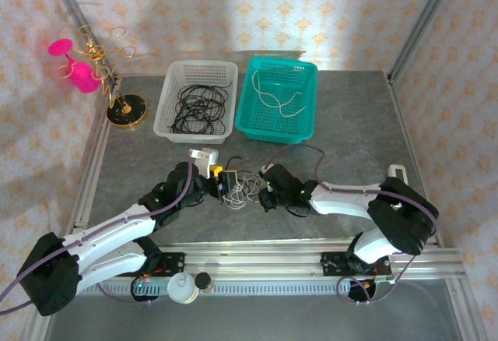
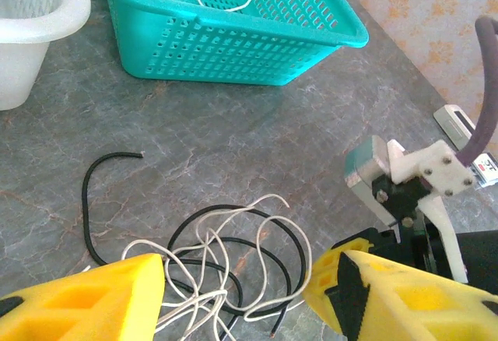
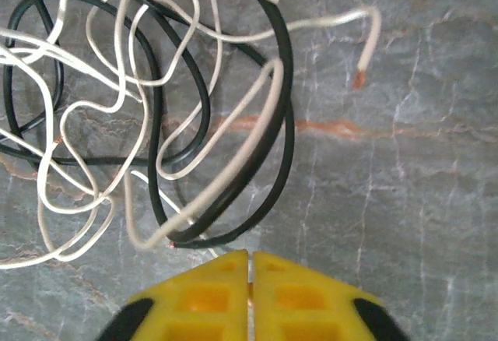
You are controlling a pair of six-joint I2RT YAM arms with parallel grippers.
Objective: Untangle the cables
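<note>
The cables lie as a small loose tangle [image 1: 239,189] on the grey table between both grippers. In the left wrist view the black cable [image 2: 226,209] loops round the curly whitish cable [image 2: 268,199]. My left gripper [image 2: 233,298] is open, its yellow fingers [image 2: 85,302] wide apart on either side of the tangle. In the right wrist view the black cable [image 3: 285,123] and the whitish cable [image 3: 117,84] lie just ahead of my right gripper [image 3: 250,259]. It is shut, and no cable shows between its fingers. A black cable end [image 3: 174,242] lies close to its tips.
A white basket [image 1: 191,133] holding black cables and a teal basket [image 1: 272,135] holding whitish cables stand behind the tangle. A gold stand [image 1: 126,112] with pink pieces is at the back left. The right arm's wrist [image 2: 405,177] sits close to my left gripper.
</note>
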